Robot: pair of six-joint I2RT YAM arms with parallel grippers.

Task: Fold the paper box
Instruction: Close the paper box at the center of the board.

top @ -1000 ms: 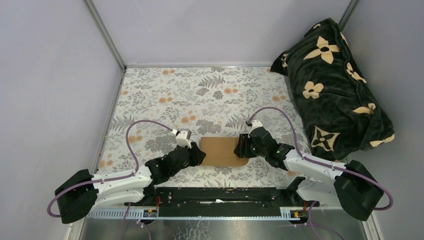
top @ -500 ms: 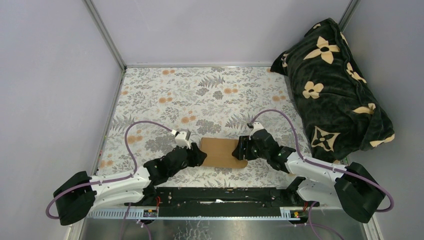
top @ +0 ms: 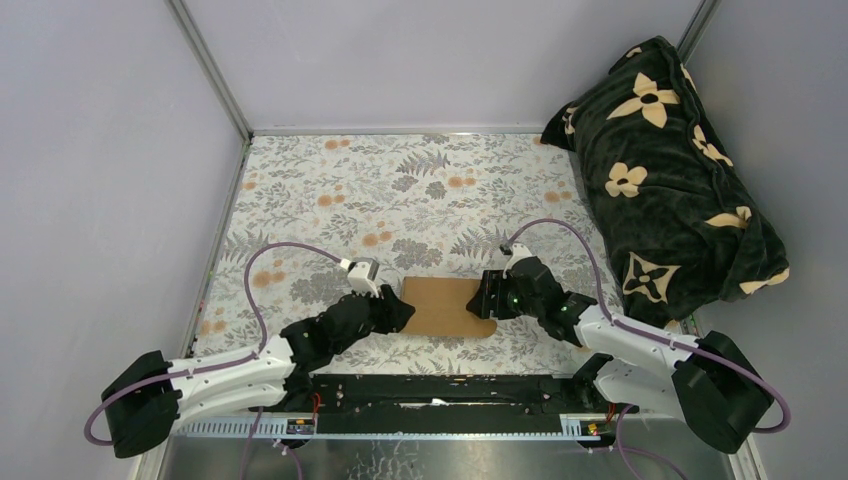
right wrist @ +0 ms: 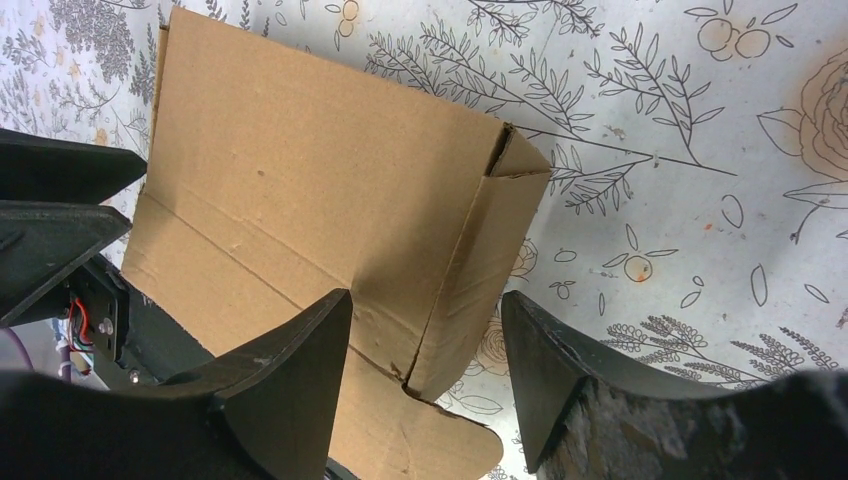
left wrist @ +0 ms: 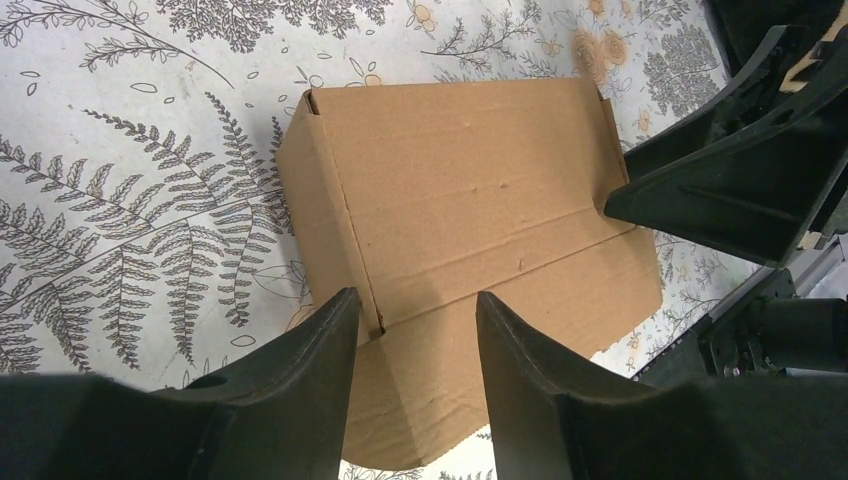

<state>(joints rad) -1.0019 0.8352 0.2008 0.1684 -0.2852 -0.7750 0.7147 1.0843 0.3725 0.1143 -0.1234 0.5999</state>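
Observation:
The paper box (top: pixel 445 303) is plain brown cardboard, lying low on the floral cloth between my two arms. A rounded flap (right wrist: pixel 440 440) spreads toward the near edge. In the left wrist view the paper box (left wrist: pixel 470 190) has its left side wall folded down, and my left gripper (left wrist: pixel 415 295) stands open over the near left corner. My right gripper (right wrist: pixel 425 297) is open astride the near right corner of the paper box (right wrist: pixel 300 170), where the side wall hangs down. Seen from above, the left gripper (top: pixel 396 308) and right gripper (top: pixel 487 298) flank the box's ends.
A dark blanket with cream flowers (top: pixel 670 170) is heaped at the back right. Grey walls enclose the floral table cloth (top: pixel 400 190) on three sides. A black rail (top: pixel 440 392) runs along the near edge between the arm bases.
Both arms have shifted slightly at the box's ends, the right wrist edging a little toward the near edge. The box lies where it was.

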